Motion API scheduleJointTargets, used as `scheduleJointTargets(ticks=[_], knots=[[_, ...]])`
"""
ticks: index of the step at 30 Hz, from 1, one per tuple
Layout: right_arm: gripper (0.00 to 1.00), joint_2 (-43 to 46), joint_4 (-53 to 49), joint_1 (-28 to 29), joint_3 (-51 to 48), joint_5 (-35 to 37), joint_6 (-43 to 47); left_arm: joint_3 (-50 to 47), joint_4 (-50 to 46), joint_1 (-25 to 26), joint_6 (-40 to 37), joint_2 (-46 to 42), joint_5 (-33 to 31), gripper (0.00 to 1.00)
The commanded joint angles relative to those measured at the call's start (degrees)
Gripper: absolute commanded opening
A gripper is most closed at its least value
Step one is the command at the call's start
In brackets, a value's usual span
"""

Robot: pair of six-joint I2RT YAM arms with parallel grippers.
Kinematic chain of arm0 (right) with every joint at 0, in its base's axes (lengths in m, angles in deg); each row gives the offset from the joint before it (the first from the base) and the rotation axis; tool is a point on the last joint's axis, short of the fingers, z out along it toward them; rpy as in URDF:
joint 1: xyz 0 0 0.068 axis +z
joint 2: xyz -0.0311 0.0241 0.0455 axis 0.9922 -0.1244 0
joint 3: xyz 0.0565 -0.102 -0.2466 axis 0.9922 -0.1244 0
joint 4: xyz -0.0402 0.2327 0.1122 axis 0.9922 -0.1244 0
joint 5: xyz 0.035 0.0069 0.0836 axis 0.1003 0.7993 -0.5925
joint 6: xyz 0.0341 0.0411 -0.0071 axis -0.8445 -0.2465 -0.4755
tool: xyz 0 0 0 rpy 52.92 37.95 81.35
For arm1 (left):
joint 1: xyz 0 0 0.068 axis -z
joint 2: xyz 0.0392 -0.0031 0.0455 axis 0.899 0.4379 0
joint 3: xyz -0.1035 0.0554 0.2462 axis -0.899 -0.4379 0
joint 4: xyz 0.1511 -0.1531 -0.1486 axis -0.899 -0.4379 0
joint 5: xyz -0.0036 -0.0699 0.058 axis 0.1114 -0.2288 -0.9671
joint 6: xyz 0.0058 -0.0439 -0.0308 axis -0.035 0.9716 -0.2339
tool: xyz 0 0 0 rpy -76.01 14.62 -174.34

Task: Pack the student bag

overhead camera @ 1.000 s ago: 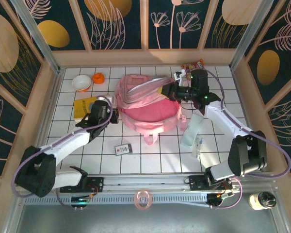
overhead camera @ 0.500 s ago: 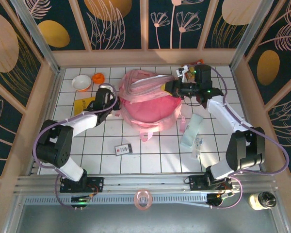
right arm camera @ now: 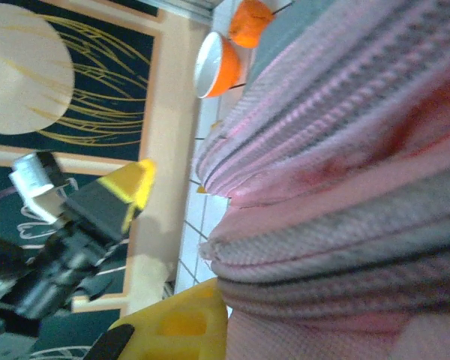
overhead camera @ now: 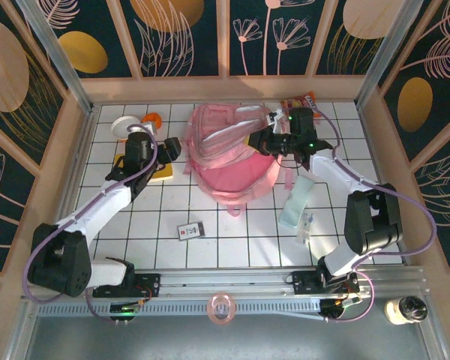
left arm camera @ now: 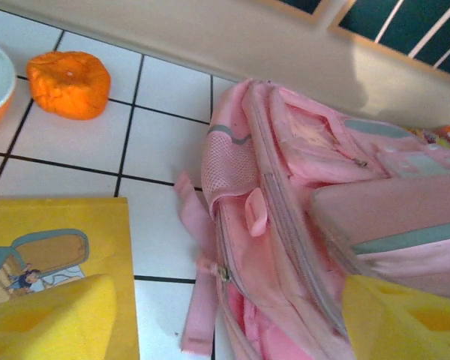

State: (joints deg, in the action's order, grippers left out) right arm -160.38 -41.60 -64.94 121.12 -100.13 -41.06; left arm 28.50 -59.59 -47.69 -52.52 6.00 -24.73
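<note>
My left claw [overhead camera: 172,148] is gaping wide, arm stretched out; right claw [overhead camera: 255,141] pinched tight on the soft pale-pink backpack [overhead camera: 232,174].

student bag [overhead camera: 232,161] blocks centre, front tiles [overhead camera: 240,244] seemingly passable

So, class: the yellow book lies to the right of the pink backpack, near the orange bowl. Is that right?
Not quite. The yellow book lies to the left of the pink backpack, near the orange bowl. The top external view shows this.
</note>
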Motion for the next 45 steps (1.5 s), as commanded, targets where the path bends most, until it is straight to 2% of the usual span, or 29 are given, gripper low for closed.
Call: scheduleJointTargets(ticks=[1,5,8,14,17,23,26,32,34,36,38,40,43,45], knots=[[0.16,0.1,1.4,0.3,-0.9,6.7,1.7,-2.7,-4.9,-2.6,1.7,-1.3,0.2,0.81],[0.42,2.0,-8.8,1.5,-0.9,12.8,5.2,-4.5,-5.1,-7.0,3.2,-1.4,2.8,0.81],[0.51,3.6,-17.6,2.2,-1.3,18.1,7.2,-4.5,-5.8,-9.8,2.9,0.0,4.0,0.81],[0.58,5.2,-29.8,3.3,-1.7,24.9,8.9,-1.9,-6.4,-16.6,1.9,5.4,8.1,0.81],[0.61,6.7,-33.5,3.6,-1.8,26.2,8.8,0.1,-7.2,-19.0,0.3,7.8,7.3,0.82],[0.62,9.4,-40.0,7.0,3.7,34.3,8.6,5.3,-8.2,-26.8,-0.8,15.0,9.1,0.83],[0.62,8.2,-39.4,9.4,7.5,35.5,7.4,7.8,-9.1,-28.3,-1.0,18.5,7.0,0.85],[0.61,-1.4,-26.0,19.5,13.8,31.9,5.6,14.4,-9.7,-29.7,-1.3,26.7,5.0,0.84],[0.61,-5.6,-22.2,22.5,16.4,31.0,4.5,16.1,-8.9,-29.6,-2.2,30.1,5.5,0.79],[0.61,-8.9,-18.2,24.5,18.1,29.4,3.5,18.5,-10.5,-29.7,-2.9,33.0,8.7,0.71],[0.61,-12.8,-15.7,25.5,20.4,27.6,2.7,19.3,-11.8,-29.7,-2.8,34.8,9.4,0.67],[0.61,-15.9,-15.0,26.5,22.7,27.4,2.7,17.8,-10.6,-29.7,-2.1,34.8,10.0,0.64],[0.61,-19.2,-14.5,27.5,24.8,26.7,3.0,14.9,-9.8,-29.7,-0.9,33.9,11.8,0.53],[0.60,-20.5,-13.5,27.7,25.0,25.7,2.9,12.6,-9.4,-29.6,-0.6,32.8,12.6,0.50]])
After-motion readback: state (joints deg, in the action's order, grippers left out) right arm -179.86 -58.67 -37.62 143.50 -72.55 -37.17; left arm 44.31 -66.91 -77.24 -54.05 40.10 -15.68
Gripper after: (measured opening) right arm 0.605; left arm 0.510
